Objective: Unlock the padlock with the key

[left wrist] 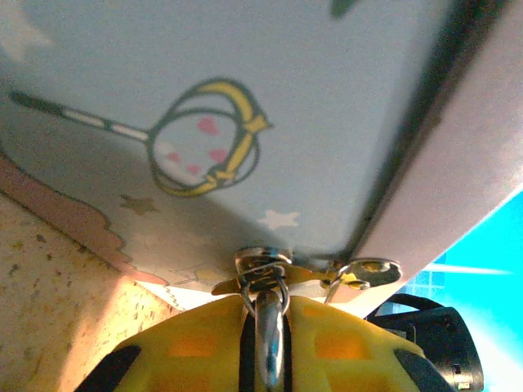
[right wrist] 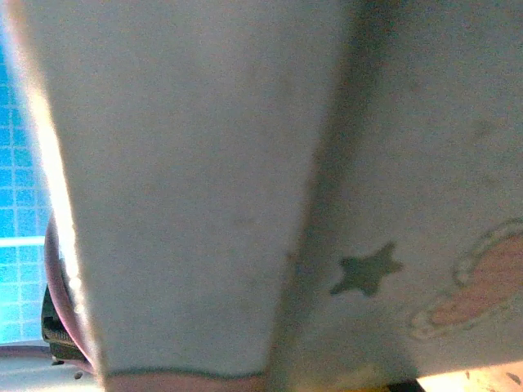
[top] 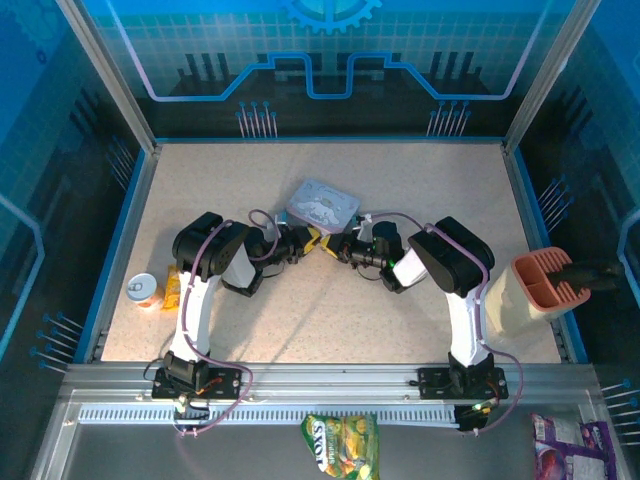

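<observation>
My left gripper (top: 315, 243) and right gripper (top: 345, 248) meet tip to tip at mid-table, just in front of a grey tin (top: 322, 205). In the left wrist view the yellow fingers (left wrist: 196, 343) are shut on a narrow silver metal part (left wrist: 270, 327), apparently the padlock's shackle, with dark strips on either side. A wire ring hangs off it with a round-headed silver key (left wrist: 372, 271). The tin's printed lid (left wrist: 286, 106) stands right behind them. The right wrist view is pressed up against the tin (right wrist: 204, 163); its fingers are hidden, and whether they hold anything is unclear.
A small can (top: 143, 290) and an orange packet (top: 172, 290) lie by the left arm. A beige holder with an orange top (top: 535, 290) stands at the right edge. Snack bags (top: 340, 445) (top: 565, 450) lie beyond the front rail.
</observation>
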You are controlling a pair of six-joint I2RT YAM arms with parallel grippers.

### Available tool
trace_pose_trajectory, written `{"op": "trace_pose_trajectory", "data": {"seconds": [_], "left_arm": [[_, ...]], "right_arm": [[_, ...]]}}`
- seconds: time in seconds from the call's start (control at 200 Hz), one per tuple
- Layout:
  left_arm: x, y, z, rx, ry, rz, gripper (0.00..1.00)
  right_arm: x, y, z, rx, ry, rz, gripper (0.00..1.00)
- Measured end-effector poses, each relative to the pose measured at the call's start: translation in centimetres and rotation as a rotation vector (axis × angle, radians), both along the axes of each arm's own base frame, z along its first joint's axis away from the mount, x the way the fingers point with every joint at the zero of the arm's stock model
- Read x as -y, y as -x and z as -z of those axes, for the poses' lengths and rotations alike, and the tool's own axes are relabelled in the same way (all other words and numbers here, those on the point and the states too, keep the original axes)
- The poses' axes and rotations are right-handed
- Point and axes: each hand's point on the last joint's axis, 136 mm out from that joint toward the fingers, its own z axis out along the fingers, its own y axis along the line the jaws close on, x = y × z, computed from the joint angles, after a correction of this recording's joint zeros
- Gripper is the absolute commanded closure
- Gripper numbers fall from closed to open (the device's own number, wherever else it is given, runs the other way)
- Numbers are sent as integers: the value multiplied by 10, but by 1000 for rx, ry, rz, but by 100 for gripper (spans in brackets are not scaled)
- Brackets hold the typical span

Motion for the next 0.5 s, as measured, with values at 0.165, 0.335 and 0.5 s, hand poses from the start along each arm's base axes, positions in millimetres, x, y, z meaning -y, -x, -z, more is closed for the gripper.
{"op": "trace_pose_trajectory", "data": {"seconds": [0.165, 0.335, 0.5], "left_arm": [[0, 0, 0, -1, 1, 0, 100], [0, 0, 0, -1, 1, 0, 100], [0, -1, 0, 2, 2, 0, 100]], "right_arm": [[1, 0, 3, -6, 11, 6, 76], [3, -1, 7, -14, 22, 15, 73], [4, -1, 6, -10, 21, 18, 76]]}}
